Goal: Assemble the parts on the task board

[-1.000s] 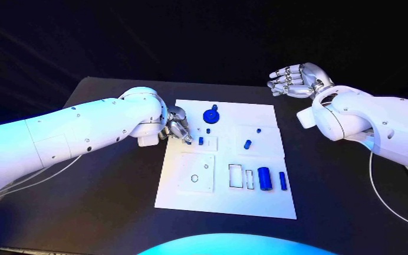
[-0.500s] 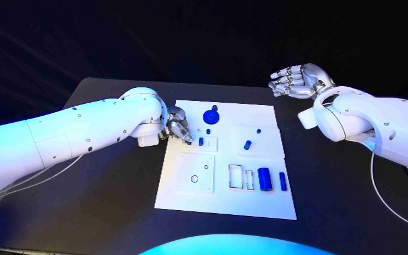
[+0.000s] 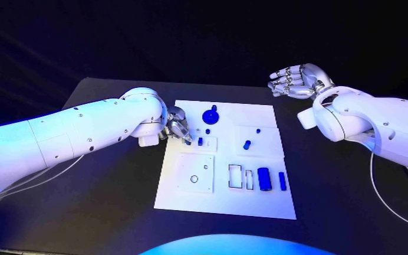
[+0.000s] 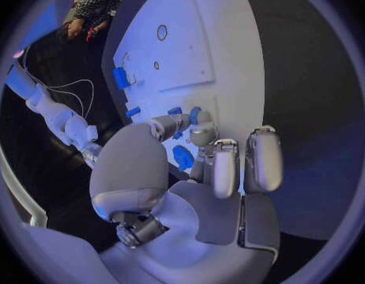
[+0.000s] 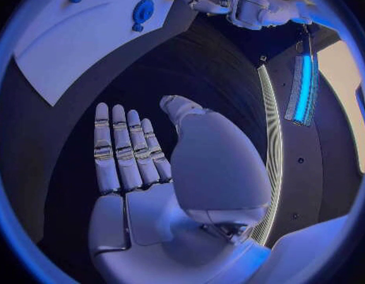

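Head view: the white task board (image 3: 223, 205) is seen flat in the middle of the black table (image 3: 102, 208), with the left hand (image 3: 177, 124) at its left edge and the right hand (image 3: 296, 80) raised well apart, beyond its far right corner.
Left wrist view: the left hand (image 4: 200, 164) is shown from behind, its fingertips (image 4: 200, 134) brought together over the board among small blue parts; whether a part is pinched cannot be told.
Right wrist view: the right hand (image 5: 135, 164) is shown with its palm flat, its fingers straight and side by side, and nothing held; the board's corner is seen beyond it.
Task board: a white rectangular plate with raised square panels and rectangular slots.
Parts: a round blue piece (image 3: 211, 115) lies near the far edge, a small blue peg (image 3: 247, 144) sits on the right panel, and a blue cylinder (image 3: 265, 178) lies just beside a thinner blue bar (image 3: 282, 180) near the right edge.
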Controlling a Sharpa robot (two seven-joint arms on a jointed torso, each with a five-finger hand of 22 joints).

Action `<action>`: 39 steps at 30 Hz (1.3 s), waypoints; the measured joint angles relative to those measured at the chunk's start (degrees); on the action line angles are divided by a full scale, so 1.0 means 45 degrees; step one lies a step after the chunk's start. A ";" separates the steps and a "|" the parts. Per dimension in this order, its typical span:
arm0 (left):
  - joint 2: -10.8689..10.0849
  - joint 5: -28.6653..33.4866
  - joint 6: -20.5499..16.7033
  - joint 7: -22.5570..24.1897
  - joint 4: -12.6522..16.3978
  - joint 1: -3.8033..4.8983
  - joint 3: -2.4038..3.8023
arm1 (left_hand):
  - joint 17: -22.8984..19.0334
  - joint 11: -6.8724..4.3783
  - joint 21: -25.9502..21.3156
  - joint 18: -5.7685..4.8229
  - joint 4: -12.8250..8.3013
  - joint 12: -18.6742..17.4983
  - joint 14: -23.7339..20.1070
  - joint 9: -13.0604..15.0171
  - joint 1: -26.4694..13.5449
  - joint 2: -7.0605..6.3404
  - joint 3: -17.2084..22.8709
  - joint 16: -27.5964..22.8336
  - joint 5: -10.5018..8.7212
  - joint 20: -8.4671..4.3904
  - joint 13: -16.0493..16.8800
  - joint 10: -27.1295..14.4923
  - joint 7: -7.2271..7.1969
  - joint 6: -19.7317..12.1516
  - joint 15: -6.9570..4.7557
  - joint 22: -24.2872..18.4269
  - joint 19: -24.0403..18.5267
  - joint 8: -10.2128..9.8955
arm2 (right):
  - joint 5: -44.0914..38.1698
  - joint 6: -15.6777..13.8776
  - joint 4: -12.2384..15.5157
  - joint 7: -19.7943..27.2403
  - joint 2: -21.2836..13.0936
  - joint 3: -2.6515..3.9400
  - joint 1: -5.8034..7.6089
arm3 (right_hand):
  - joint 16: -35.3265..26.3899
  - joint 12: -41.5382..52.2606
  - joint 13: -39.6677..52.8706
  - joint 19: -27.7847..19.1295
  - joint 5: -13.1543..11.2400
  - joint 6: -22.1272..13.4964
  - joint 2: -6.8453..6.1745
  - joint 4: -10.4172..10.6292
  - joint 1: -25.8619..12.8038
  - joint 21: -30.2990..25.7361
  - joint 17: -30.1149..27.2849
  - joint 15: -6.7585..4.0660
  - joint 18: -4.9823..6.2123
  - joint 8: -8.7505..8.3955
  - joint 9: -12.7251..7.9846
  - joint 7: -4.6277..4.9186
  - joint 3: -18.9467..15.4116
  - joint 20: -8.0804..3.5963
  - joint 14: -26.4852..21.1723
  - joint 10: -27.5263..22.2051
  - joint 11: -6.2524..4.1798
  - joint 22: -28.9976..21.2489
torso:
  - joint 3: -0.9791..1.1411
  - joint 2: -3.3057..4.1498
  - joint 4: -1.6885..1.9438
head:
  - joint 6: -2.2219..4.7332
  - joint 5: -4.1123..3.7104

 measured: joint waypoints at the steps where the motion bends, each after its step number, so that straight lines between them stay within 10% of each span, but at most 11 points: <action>1: 0.0005 0.0010 0.0000 -0.0001 -0.0007 -0.0002 0.0001 | 0.0000 0.0000 0.0000 0.0000 -0.0022 0.0000 0.0000 0.0000 -0.0036 0.0036 -0.0022 0.0000 -0.0039 0.0000 0.0000 0.0000 -0.0003 0.0007 0.0000 0.0000 0.0000 0.0000 | 0.0000 0.0000 0.0003 0.0000 -0.0002 0.0000 0.0000 | 0.0000 0.0000 0.0000 0.0000 0.0000 0.0000 0.0000 0.0000 0.0000 0.0000 0.0000 0.0000 0.0000 0.0000 0.0000 0.0000 0.0000 0.0000 0.0000 0.0000 0.0000 0.0000 | 0.0000 0.0000 0.0000 | 0.0000 -0.0006; 19: 0.0065 0.0077 -0.0011 -0.0037 -0.0084 -0.0024 -0.0004 | 0.0000 -0.0070 0.0000 -0.0001 -0.0386 0.0000 0.0000 -0.0036 -0.0725 -0.0023 -0.0363 0.0050 -0.0212 -0.0092 0.0109 0.0073 -0.0257 0.0341 0.0001 0.0000 -0.0006 -0.0080 | 0.0019 -0.0003 0.0044 0.0013 -0.0027 -0.0001 0.0000 | 0.0000 0.0001 0.0000 0.0000 0.0000 0.0000 0.0000 0.0001 0.0000 0.0000 0.0002 0.0000 0.0001 0.0000 0.0001 0.0000 -0.0001 0.0000 0.0000 0.0044 0.0044 0.0002 | -0.0002 -0.0001 0.0013 | -0.0044 -0.0068; 39: 0.0165 0.0049 -0.0043 -0.0035 -0.0308 -0.0093 -0.0015 | -0.0001 -0.0069 -0.0001 0.0000 0.0894 0.0000 0.0045 -0.0057 -0.1060 -0.0123 -0.2764 0.0049 -0.0261 -0.0091 0.0165 0.0071 -0.0356 0.0620 -0.0045 -0.0023 -0.0005 -0.0351 | 0.0017 -0.0039 0.0061 0.0014 -0.0054 0.0000 0.0000 | -0.0050 -0.0047 0.0000 0.0000 -0.0001 0.0000 0.0000 0.0001 0.0000 0.0000 -0.0049 0.0000 0.0000 0.0000 -0.0030 0.0000 -0.0001 0.0000 0.0000 0.0044 0.0044 -0.0064 | 0.0000 -0.0022 0.0012 | -0.0001 -0.0098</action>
